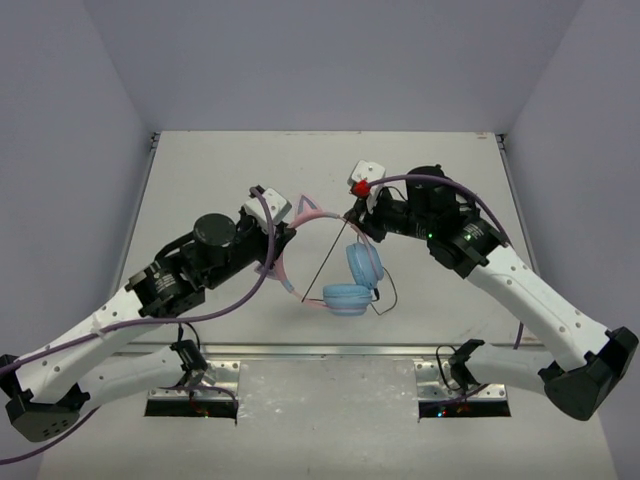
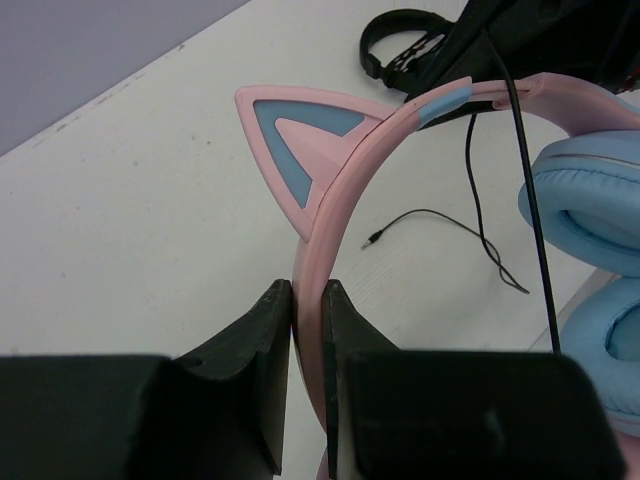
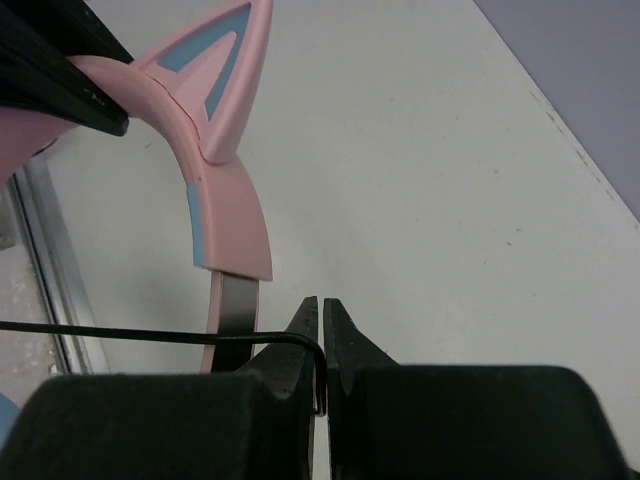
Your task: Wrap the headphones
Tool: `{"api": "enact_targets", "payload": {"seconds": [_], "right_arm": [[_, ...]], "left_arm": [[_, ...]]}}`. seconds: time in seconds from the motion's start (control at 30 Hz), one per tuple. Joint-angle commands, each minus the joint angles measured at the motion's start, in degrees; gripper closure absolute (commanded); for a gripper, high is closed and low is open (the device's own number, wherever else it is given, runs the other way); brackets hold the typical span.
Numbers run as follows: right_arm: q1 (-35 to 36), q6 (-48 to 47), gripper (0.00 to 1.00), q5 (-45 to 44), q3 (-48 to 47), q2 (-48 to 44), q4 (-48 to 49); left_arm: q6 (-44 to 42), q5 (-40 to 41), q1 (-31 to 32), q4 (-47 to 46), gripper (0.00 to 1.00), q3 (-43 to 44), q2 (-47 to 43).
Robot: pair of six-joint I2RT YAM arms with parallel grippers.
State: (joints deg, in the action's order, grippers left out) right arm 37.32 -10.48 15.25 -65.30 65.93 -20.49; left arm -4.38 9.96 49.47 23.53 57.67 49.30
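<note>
The headphones (image 1: 345,290) are held off the white table at the centre. The pink headband (image 1: 322,215) with its cat ears arches between the two grippers, and the light-blue ear cups (image 1: 363,265) hang below it. My left gripper (image 1: 291,233) is shut on the headband (image 2: 308,300) just below a cat ear (image 2: 300,135). My right gripper (image 1: 352,214) is shut on the thin black cable (image 3: 150,333), beside the headband's metal slider (image 3: 232,310). The cable runs taut down and left (image 1: 325,262). Its plug end lies loose on the table (image 2: 372,240).
Grey walls close in the table (image 1: 200,170) on the left, the back and the right. A metal rail (image 1: 330,350) runs along the near edge, with both arm bases below it. The right arm's black wrist (image 2: 520,40) sits close above the headband.
</note>
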Motion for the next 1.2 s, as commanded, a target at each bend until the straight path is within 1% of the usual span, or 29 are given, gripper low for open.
{"api": "enact_targets", "payload": {"seconds": [0.0, 0.13, 0.23, 0.27, 0.37, 0.53, 0.63, 0.7, 0.73, 0.87, 0.97, 1.0, 1.03, 1.17], "right_arm": [[-2.4, 3.6, 0.97, 3.6, -0.6, -1.2, 9.4], [-2.5, 4.3, 0.97, 5.9, -1.6, -1.2, 10.2], [-2.5, 4.1, 0.97, 5.8, -1.2, -1.0, 9.9], [-2.5, 4.1, 0.97, 5.8, -0.7, -1.1, 10.4], [-2.9, 4.9, 0.99, 5.8, 2.3, -1.9, 12.9], [-3.3, 6.7, 0.99, 2.3, 5.8, -3.2, 17.7], [-3.6, 7.4, 0.99, 2.9, 5.9, -3.2, 18.7], [-3.6, 8.2, 0.99, 2.9, 6.2, -3.2, 19.3], [-3.6, 8.5, 0.99, 2.9, 6.6, -3.6, 19.9], [-3.6, 8.9, 0.99, 2.6, 8.3, -5.1, 20.1], [-3.6, 9.3, 0.98, 3.3, 9.3, -5.5, 21.9], [-3.7, 9.6, 0.97, 3.9, 9.4, -5.5, 22.2], [-3.7, 10.1, 0.91, 4.8, 9.5, -5.5, 23.0], [-3.6, 14.7, 0.87, 11.4, 11.1, -5.5, 27.8]], "left_arm": [[2.2, -12.8, 1.2, -0.1, 1.00, 3.1, -3.4], [2.4, -14.3, 1.2, 1.2, 0.99, 4.9, -1.8], [3.3, -11.6, 1.2, 0.9, 0.99, 6.1, -1.3], [3.8, -9.0, 1.2, 0.3, 1.00, 6.2, -1.8], [6.7, -6.2, 1.2, -0.3, 1.00, 7.6, -2.9], [6.8, -3.7, 1.2, 3.9, 1.00, 12.4, -2.5], [7.4, -4.2, 1.2, 3.3, 1.00, 13.0, -3.4], [8.5, -2.7, 1.2, 2.9, 1.00, 13.6, -4.6], [8.8, -0.4, 1.2, 3.1, 1.00, 14.4, -5.0], [10.5, 4.2, 1.2, 4.2, 1.00, 16.3, -5.7], [11.8, 2.9, 1.2, 3.6, 1.00, 17.3, -6.0], [12.1, 2.2, 1.2, 3.5, 1.00, 17.5, -6.0], [12.7, 0.3, 1.2, 2.8, 1.00, 17.7, -5.9], [14.2, -3.1, 1.2, 0.9, 1.00, 18.9, -5.0]]}}
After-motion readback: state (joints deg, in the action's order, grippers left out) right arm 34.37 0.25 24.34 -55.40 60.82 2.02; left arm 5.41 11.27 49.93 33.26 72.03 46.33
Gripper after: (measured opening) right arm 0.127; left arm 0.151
